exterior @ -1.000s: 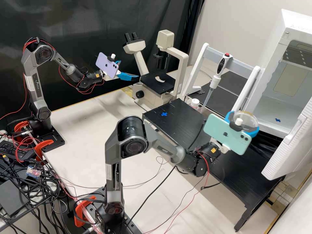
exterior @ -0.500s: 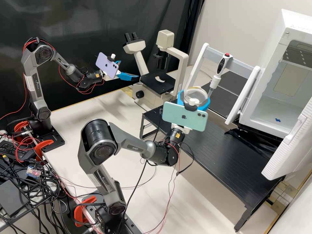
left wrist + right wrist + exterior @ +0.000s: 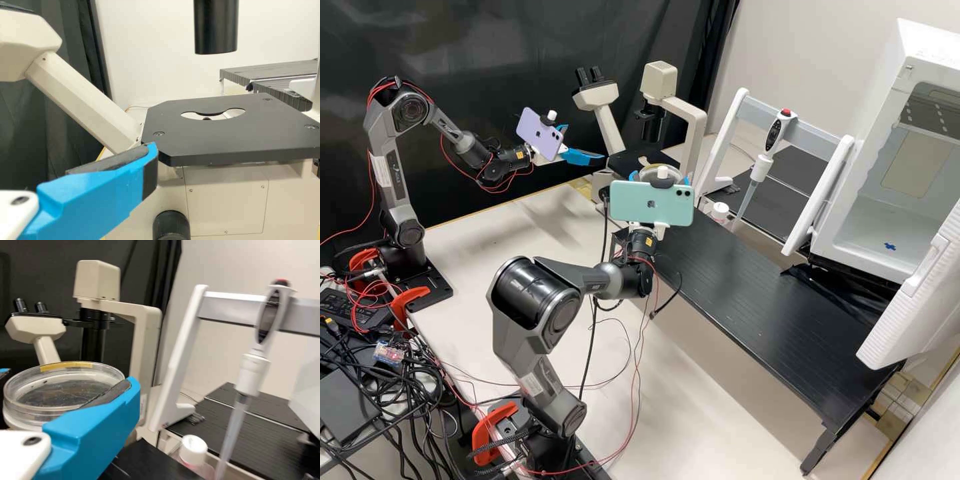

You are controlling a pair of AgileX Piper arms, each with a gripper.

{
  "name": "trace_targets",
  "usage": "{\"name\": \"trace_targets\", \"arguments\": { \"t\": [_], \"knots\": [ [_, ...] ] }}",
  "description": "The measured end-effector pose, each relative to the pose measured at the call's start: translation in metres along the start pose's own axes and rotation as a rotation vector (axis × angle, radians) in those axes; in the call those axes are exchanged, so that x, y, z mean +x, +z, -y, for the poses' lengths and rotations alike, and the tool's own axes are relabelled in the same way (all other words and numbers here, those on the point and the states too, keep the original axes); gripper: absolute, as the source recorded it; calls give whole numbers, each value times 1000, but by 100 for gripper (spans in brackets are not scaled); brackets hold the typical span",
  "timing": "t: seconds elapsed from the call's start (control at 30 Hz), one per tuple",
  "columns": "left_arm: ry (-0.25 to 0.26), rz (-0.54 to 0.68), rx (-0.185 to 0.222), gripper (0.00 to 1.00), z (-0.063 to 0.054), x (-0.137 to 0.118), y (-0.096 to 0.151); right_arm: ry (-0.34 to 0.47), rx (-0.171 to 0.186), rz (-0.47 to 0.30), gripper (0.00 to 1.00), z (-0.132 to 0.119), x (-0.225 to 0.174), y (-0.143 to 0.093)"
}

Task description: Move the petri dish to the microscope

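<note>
The R claw (image 3: 659, 172) was clamped on the petri dish (image 3: 60, 392), held up nr the microscope (image 3: 659, 80), near side, & the L claw (image 3: 587, 141) hung left of it, fingers apart.

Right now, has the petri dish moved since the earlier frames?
Yes: in the high view, the petri dish moved leftward and up, closer to the stationary microscope.

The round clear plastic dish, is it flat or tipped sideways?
Flat: in the right wrist view, the dish sits nearly level in the blue right claw, its yellow-marked rim on top.
</note>
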Motion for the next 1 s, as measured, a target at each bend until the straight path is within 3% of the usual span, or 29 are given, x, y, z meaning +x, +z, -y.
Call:
{"name": "trace_targets", "arguments": {
  "t": [0.1,0.43,0.87,1.0],
  "knots": [
    [0,0,0,100,0,0,0,-5,-22,1,0,5,15,-8],
    [0,0,0,100,0,0,0,-61,-43,33,0,26,72,-21],
    [0,0,0,100,0,0,0,-128,-8,114,0,44,135,0],
    [0,0,0,100,0,0,0,-134,31,136,0,45,148,7]
  ]
}}
